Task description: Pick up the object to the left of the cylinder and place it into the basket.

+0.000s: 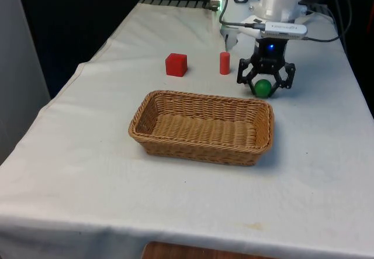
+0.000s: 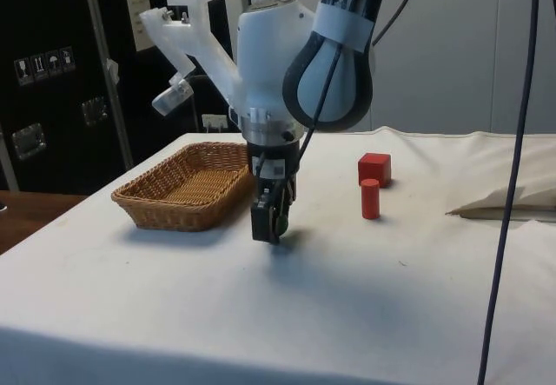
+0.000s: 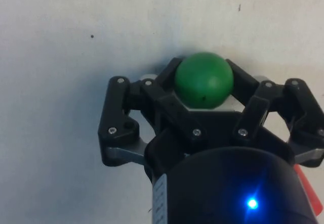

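Observation:
A green ball (image 1: 263,87) sits low over the white cloth, right of the red cylinder (image 1: 224,63) in the front view. My gripper (image 1: 264,89) points straight down and is shut on this ball, a finger pressing each side. In the wrist view the ball (image 3: 204,80) is wedged between the black fingers (image 3: 152,90). A red cube (image 1: 176,64) stands to the front view's left of the cylinder, untouched. In the side view the gripper (image 2: 274,229) hangs beside the basket (image 2: 165,214), with the ball (image 2: 281,225) at its tip, and the cylinder (image 2: 370,199) and cube (image 2: 374,168) stand beyond.
The wicker basket (image 1: 198,148) lies just in front of the gripper, its far right corner close to the ball. Its inside holds nothing. The cloth is bunched into a fold (image 2: 504,202) at the far side in the side view.

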Robot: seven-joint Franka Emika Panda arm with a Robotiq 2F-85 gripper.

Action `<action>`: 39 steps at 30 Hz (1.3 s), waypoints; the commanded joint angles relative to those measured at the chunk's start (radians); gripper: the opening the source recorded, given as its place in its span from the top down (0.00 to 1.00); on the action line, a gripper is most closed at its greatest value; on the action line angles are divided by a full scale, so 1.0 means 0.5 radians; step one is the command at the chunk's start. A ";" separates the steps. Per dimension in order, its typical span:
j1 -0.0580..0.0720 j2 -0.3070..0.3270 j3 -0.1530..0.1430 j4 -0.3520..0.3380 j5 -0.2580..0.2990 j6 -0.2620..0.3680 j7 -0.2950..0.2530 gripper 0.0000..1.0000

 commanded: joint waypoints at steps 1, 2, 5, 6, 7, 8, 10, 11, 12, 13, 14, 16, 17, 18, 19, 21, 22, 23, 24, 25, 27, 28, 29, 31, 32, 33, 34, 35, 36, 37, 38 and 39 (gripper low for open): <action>0.000 0.000 0.000 0.000 0.000 0.000 0.000 1.00; 0.000 0.000 0.002 -0.002 0.000 0.004 0.000 1.00; 0.006 -0.022 -0.008 -0.004 -0.006 -0.014 0.002 1.00; 0.010 -0.054 -0.020 -0.008 -0.014 -0.034 0.002 1.00; 0.012 -0.070 -0.024 -0.010 -0.018 -0.044 0.002 1.00; 0.014 -0.084 -0.028 -0.010 -0.020 -0.056 0.002 1.00; 0.016 -0.114 -0.036 -0.012 -0.026 -0.080 0.000 1.00; 0.000 -0.080 -0.010 -0.002 -0.004 -0.048 -0.008 1.00; 0.016 -0.132 -0.038 -0.012 -0.030 -0.096 0.000 1.00; 0.016 -0.164 -0.044 -0.010 -0.034 -0.124 -0.002 1.00; 0.016 -0.180 -0.046 -0.010 -0.036 -0.136 -0.004 1.00; 0.014 -0.214 -0.050 -0.004 -0.042 -0.172 -0.004 1.00; 0.014 -0.230 -0.052 -0.002 -0.044 -0.188 -0.004 1.00; 0.014 -0.242 -0.054 -0.002 -0.046 -0.200 -0.004 1.00; 0.000 -0.242 -0.032 -0.004 -0.016 -0.192 -0.022 1.00; 0.012 -0.274 -0.058 0.008 -0.048 -0.236 -0.008 1.00; 0.010 -0.302 -0.060 0.016 -0.048 -0.264 -0.010 1.00; 0.010 -0.316 -0.062 0.020 -0.050 -0.280 -0.010 1.00; 0.008 -0.330 -0.064 0.026 -0.050 -0.294 -0.010 1.00; 0.008 -0.344 -0.066 0.030 -0.050 -0.310 -0.012 1.00; 0.008 -0.370 -0.070 0.044 -0.052 -0.346 -0.012 1.00; 0.008 -0.382 -0.072 0.050 -0.052 -0.364 -0.012 1.00; 0.008 -0.408 -0.076 0.066 -0.054 -0.400 -0.012 1.00; 0.006 -0.420 -0.078 0.074 -0.054 -0.416 -0.012 1.00; 0.006 -0.430 -0.080 0.082 -0.054 -0.432 -0.012 1.00; 0.006 -0.440 -0.080 0.088 -0.056 -0.446 -0.012 1.00; 0.004 -0.448 -0.082 0.104 -0.056 -0.468 -0.014 1.00; 0.002 -0.454 -0.084 0.120 -0.054 -0.488 -0.014 1.00; 0.002 -0.460 -0.086 0.134 -0.054 -0.504 -0.014 1.00; 0.000 -0.464 -0.088 0.152 -0.052 -0.524 -0.014 1.00; 0.000 -0.468 -0.092 0.174 -0.052 -0.544 -0.016 1.00; 0.000 -0.472 -0.098 0.212 -0.050 -0.584 -0.016 1.00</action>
